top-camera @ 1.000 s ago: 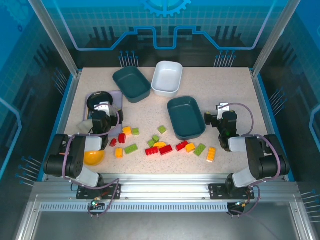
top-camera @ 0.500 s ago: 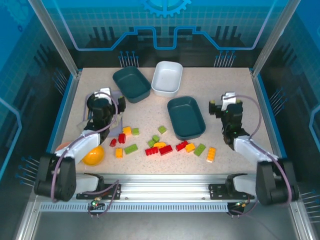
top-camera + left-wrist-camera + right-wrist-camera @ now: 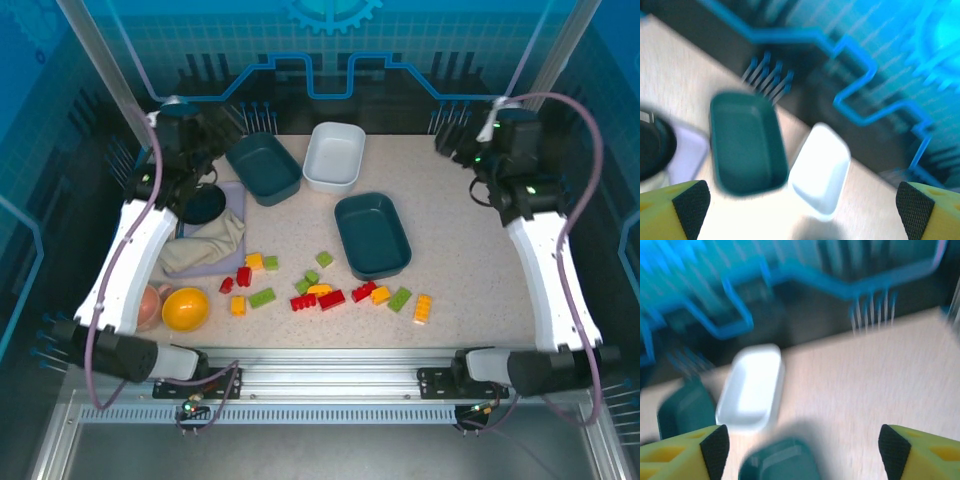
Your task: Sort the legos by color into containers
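Observation:
Several red, lime green and yellow-orange legos [image 3: 322,288] lie scattered on the near middle of the table. There are three containers: a dark teal tray [image 3: 262,167] at the back left, a white tray [image 3: 334,156] beside it, and another dark teal tray [image 3: 372,235] in the middle. My left gripper [image 3: 200,132] is raised high over the back left corner, open and empty. Its wrist view looks down on the teal tray [image 3: 747,142] and white tray [image 3: 820,172]. My right gripper [image 3: 468,150] hangs high at the back right, open with nothing between its fingers [image 3: 892,450]. The right wrist view takes in the white tray [image 3: 750,390].
A black bowl [image 3: 203,204] and a crumpled beige cloth [image 3: 205,245] rest on a lavender tray [image 3: 236,197] at the left. A round orange bowl [image 3: 186,308] sits near the front left beside a pink object [image 3: 150,305]. Blue enclosure walls ring the table.
Both arms have lifted from low over the table and swung up toward the back corners. The legos and trays have not moved.

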You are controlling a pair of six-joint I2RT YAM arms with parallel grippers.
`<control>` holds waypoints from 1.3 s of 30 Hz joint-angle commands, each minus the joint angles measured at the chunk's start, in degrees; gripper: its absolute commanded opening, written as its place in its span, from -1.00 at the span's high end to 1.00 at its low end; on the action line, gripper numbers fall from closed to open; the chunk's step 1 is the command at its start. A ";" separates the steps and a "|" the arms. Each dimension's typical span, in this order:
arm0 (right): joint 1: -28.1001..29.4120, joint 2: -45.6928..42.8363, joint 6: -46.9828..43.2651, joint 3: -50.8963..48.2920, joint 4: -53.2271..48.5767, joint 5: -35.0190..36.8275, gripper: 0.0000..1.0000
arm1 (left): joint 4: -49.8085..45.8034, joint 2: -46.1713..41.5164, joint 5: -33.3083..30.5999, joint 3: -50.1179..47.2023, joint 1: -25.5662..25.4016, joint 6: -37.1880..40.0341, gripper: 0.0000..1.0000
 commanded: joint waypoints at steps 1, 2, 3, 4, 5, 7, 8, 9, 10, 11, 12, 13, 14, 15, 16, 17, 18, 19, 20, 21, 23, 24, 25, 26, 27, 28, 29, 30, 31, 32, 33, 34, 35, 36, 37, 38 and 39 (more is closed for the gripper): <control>3.23 5.25 -0.56 -2.08 -17.50 -7.65 -0.51 | -17.93 5.52 9.55 1.82 -0.26 -3.08 -0.97; 4.73 6.54 -1.28 -2.57 -18.35 -7.95 -0.46 | -18.44 6.35 10.37 1.82 -0.26 -2.88 -0.94; 6.26 7.46 -1.77 -3.00 -18.58 -8.01 -0.44 | -18.34 7.09 11.16 1.63 -0.26 -2.50 -0.89; 8.19 8.74 -2.13 -3.33 -18.67 -8.27 -0.41 | -18.15 8.00 12.26 1.45 -0.25 -2.14 -0.85; 10.10 10.10 -2.14 -3.53 -18.47 -8.54 -0.40 | -17.85 9.00 13.02 1.47 -0.26 -1.92 -0.82; 12.91 12.77 -1.25 -4.09 -17.14 -9.56 -0.34 | -16.56 11.43 14.71 1.81 -0.26 -1.31 -0.69; 14.04 14.16 -0.46 -4.38 -16.03 -10.36 -0.32 | -15.36 12.96 15.65 2.23 -0.26 -0.68 -0.64; 14.84 15.20 0.36 -4.80 -14.89 -10.88 -0.32 | -14.66 14.52 16.30 2.90 -0.26 -0.22 -0.60; 15.65 16.62 1.38 -5.11 -13.75 -11.73 -0.32 | -14.29 16.64 16.42 4.38 -0.26 0.25 -0.58; 16.26 17.88 2.35 -5.28 -12.67 -12.45 -0.32 | -13.99 19.27 16.83 6.48 -0.27 1.34 -0.52; 16.69 19.21 3.00 -5.22 -12.00 -13.04 -0.32 | -13.87 21.62 17.10 8.52 -0.24 2.38 -0.47; 17.17 20.58 3.64 -4.85 -11.49 -13.49 -0.31 | -13.98 24.47 17.24 11.20 -0.26 3.55 -0.43; 17.39 21.67 4.08 -4.46 -11.25 -13.80 -0.31 | -14.06 26.97 17.38 13.49 -0.26 4.32 -0.37; 17.60 22.59 4.52 -4.03 -11.12 -14.14 -0.31 | -14.06 29.56 17.51 16.46 -0.22 5.38 -0.34; 17.68 23.50 4.83 -3.43 -10.96 -14.40 -0.31 | -13.91 32.77 17.82 19.31 -0.26 6.07 -0.31; 17.69 23.97 4.91 -3.04 -10.81 -14.59 -0.31 | -13.88 35.04 17.79 21.76 -0.26 6.45 -0.31; 17.64 24.44 5.06 -2.48 -10.83 -14.85 -0.31 | -13.38 37.77 17.90 24.34 -0.34 7.06 -0.32; 17.68 24.73 5.03 -1.88 -11.08 -14.96 -0.31 | -12.74 40.31 17.94 26.67 -0.43 7.79 -0.32; 17.60 24.99 5.03 -1.18 -11.34 -15.04 -0.31 | -12.31 42.47 17.72 28.57 -0.57 8.28 -0.33; 17.51 25.15 5.11 -0.54 -11.86 -15.05 -0.32 | -11.88 44.94 17.53 30.81 -0.81 9.09 -0.35; 17.36 24.88 5.30 0.30 -12.56 -14.89 -0.32 | -11.79 49.63 16.84 35.13 -1.34 10.89 -0.41; 17.10 24.57 5.57 0.39 -12.65 -15.08 -0.33 | -12.13 52.05 16.45 37.53 -1.64 11.88 -0.43; 16.91 24.10 5.93 0.32 -12.57 -15.37 -0.34 | -12.47 54.11 15.84 40.04 -2.04 12.48 -0.44; 16.69 23.73 6.30 0.16 -12.44 -15.80 -0.34 | -12.74 55.91 15.29 41.93 -2.45 13.25 -0.45; 16.54 23.24 6.58 -0.06 -12.27 -16.21 -0.35 | -12.93 57.48 14.53 43.89 -3.13 14.22 -0.45; 16.32 22.53 7.03 -0.42 -12.06 -16.50 -0.36 | -12.96 58.65 13.76 45.24 -3.76 15.41 -0.46; 16.10 21.95 7.46 -0.92 -11.65 -16.91 -0.37 | -12.73 59.34 12.97 46.05 -4.37 16.47 -0.47; 15.81 21.00 8.07 -1.97 -10.67 -17.58 -0.39 | -12.29 59.89 12.15 46.39 -4.92 17.39 -0.49; 15.37 19.87 8.72 -3.28 -9.10 -18.50 -0.40 | -11.82 60.28 11.55 46.42 -5.32 18.06 -0.52; 15.08 19.02 9.24 -4.57 -7.54 -19.33 -0.42 | -11.71 60.75 10.84 46.61 -5.60 18.36 -0.53; 14.75 17.80 9.81 -5.92 -5.86 -20.07 -0.44 | -11.79 61.37 10.28 46.93 -5.79 18.52 -0.53; 14.46 16.78 10.39 -7.01 -4.21 -20.63 -0.45 | -12.11 62.12 9.91 47.37 -5.95 18.65 -0.52; 14.13 16.13 10.82 -7.78 -3.47 -20.92 -0.45 | -12.58 62.77 9.09 47.92 -6.13 18.78 -0.52; 13.79 15.66 11.28 -8.31 -3.21 -21.02 -0.45 | -13.07 63.46 8.00 48.46 -6.36 19.16 -0.50; 13.36 15.28 11.59 -8.59 -3.21 -21.16 -0.45 | -13.60 64.09 6.82 48.98 -6.50 19.41 -0.49; 13.12 14.93 11.77 -8.89 -3.35 -21.29 -0.45 | -14.04 64.52 6.00 49.21 -6.59 19.60 -0.48; 12.88 14.53 11.79 -9.12 -3.53 -21.45 -0.45 | -14.40 64.95 5.17 49.48 -6.60 19.63 -0.44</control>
